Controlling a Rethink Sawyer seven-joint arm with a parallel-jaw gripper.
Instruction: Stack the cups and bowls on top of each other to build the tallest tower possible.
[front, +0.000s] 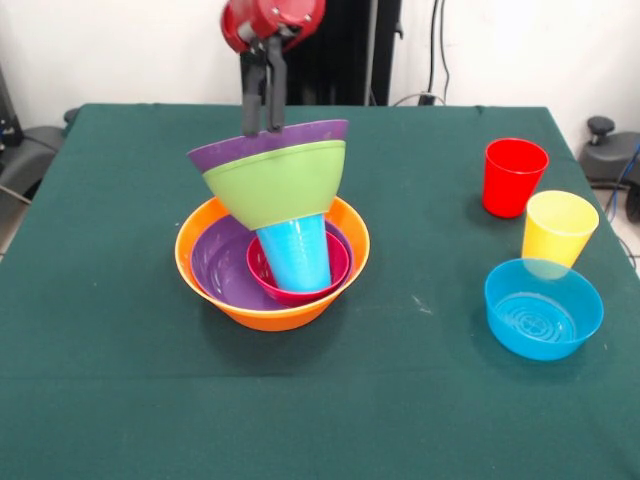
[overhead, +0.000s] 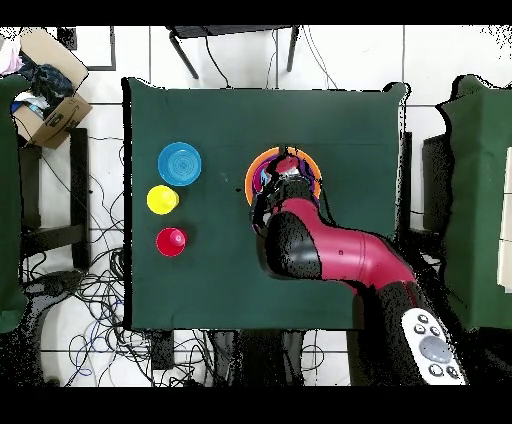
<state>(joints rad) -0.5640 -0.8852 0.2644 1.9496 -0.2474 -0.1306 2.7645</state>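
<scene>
The tower stands mid-table. Its base is the large orange bowl (front: 262, 314), holding a purple bowl (front: 218, 262) and the small pink-red bowl (front: 300, 293). The blue cup (front: 297, 255) stands in that one. On the cup sit the lime green bowl (front: 280, 185) and a second purple bowl (front: 228, 151), nested and tilted. My gripper (front: 262, 128) comes down from above, its fingers close together on the upper purple bowl's far rim. In the overhead view my arm (overhead: 330, 250) covers most of the tower; only the orange rim (overhead: 249, 180) and bits of purple and blue show. The small orange bowl is not visible.
Away from the tower stand the red cup (front: 513, 178) (overhead: 171, 241), the yellow cup (front: 557, 230) (overhead: 163, 199) and the small blue bowl (front: 543, 308) (overhead: 180, 163), in a row. A cardboard box (overhead: 45, 105) sits off the table.
</scene>
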